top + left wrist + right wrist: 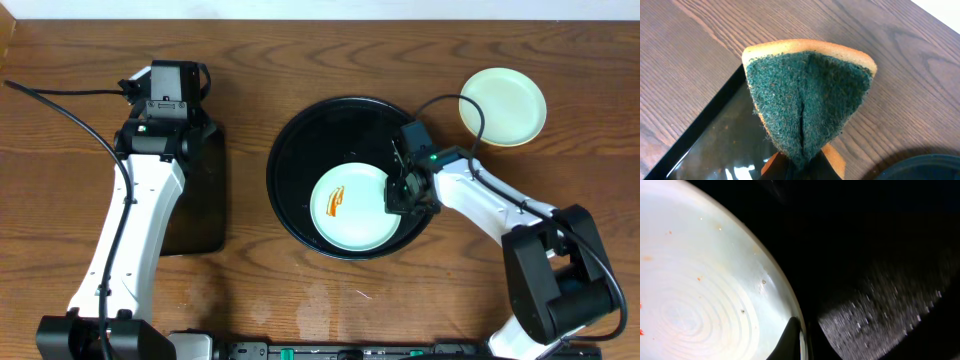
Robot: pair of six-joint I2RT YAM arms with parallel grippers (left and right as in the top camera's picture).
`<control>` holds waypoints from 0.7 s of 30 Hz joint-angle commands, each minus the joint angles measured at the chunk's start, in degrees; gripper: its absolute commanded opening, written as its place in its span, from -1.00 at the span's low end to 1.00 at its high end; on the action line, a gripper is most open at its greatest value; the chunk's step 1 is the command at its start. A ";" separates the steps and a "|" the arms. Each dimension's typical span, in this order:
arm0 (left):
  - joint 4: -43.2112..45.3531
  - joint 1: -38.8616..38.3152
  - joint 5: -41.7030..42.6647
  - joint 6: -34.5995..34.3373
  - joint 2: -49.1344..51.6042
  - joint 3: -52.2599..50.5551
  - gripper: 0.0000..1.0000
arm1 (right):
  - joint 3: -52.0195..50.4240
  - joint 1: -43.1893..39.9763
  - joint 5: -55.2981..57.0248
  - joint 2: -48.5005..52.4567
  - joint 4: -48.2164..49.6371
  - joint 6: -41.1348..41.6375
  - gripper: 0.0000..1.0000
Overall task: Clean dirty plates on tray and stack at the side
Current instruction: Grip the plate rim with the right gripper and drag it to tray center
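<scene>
A pale mint-blue plate [350, 208] with an orange smear [338, 200] lies in the round black tray [300, 140]. My right gripper [400, 190] is shut on the plate's right rim. In the right wrist view one dark finger [790, 340] lies on the inside of the plate [700, 290] and the rim runs between the jaws. A pale yellow plate [503, 105] sits on the table to the right of the tray. A third plate is not in view. My left gripper [802, 167] is shut on a green and yellow sponge [807, 105], held over the table.
A smaller rectangular black tray [200, 215] lies under the left arm; its edge also shows in the left wrist view [710, 135]. The round tray's rim shows at the bottom right of that view [925, 167]. Wooden table [300, 50] lies all around.
</scene>
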 commanded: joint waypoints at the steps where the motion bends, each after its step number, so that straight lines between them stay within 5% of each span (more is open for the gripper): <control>1: 0.46 0.15 5.05 0.44 0.42 -0.55 -0.85 | 4.46 -2.67 2.51 3.06 0.79 -5.77 -0.98; 10: 4.87 -0.57 24.09 5.14 0.44 -0.55 -0.84 | 13.75 -6.97 5.46 3.08 7.54 -18.01 -0.98; 21: 12.98 -8.66 26.18 5.09 3.93 -0.55 -0.84 | 13.73 -8.22 -7.78 9.14 10.95 -19.74 -0.98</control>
